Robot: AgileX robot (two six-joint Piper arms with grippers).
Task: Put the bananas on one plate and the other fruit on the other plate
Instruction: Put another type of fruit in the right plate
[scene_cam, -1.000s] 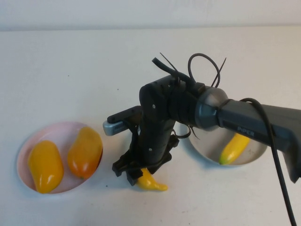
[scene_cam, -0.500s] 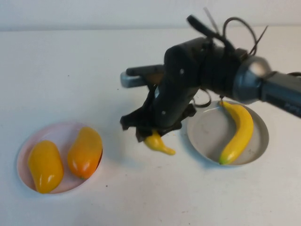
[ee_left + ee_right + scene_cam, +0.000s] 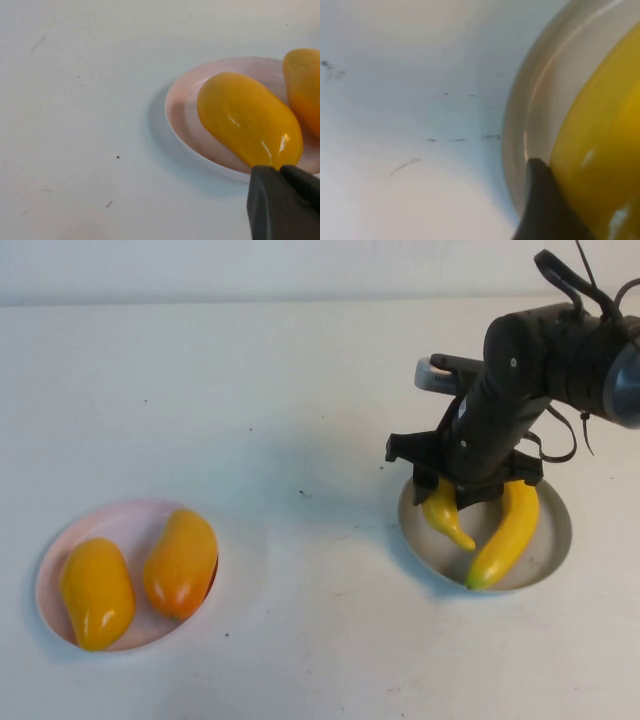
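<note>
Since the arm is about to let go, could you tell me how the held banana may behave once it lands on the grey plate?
The held banana, in the right gripper, looks glossy, so it may slide. It looks rigid, unlikely to flop. Its curve may rock it against the other banana; the grey plate rim should contain it. The left gripper sits beside the pink plate.

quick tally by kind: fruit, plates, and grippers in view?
Bananas: 2, one lying on the grey plate, banana; one held over it by the right gripper, held banana.
Mangoes: 2, yellow mango and orange mango, both on the pink plate.
Plates: 2.
Grippers: 2; the left gripper shows only in its wrist view, beside the pink plate.
Total: 8.
</note>
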